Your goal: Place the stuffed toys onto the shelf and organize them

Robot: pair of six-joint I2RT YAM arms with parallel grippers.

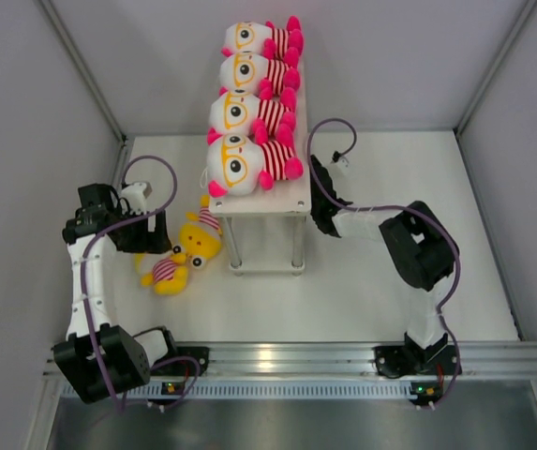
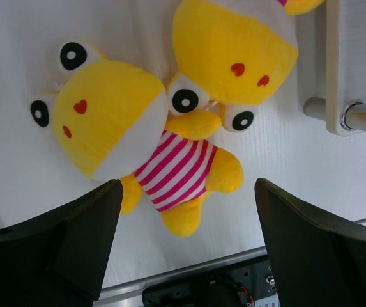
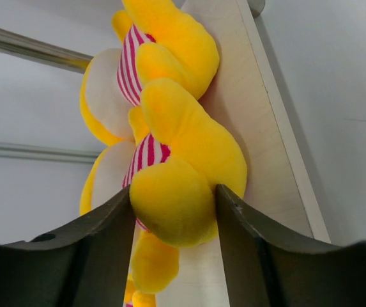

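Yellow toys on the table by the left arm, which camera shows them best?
Left wrist: both yellow toys show large, faces and one striped shirt plain. Top external shows them small, beside the left arm. Right wrist misses them, showing only other yellow toys against the shelf board.

The white table (image 1: pixel 362 291) holds the white shelf (image 1: pixel 298 192) in the upper middle. Four white-headed toys (image 1: pixel 240 164) lie in a row on its top board. Two yellow toys (image 1: pixel 188 253) lie on the table, left of it.
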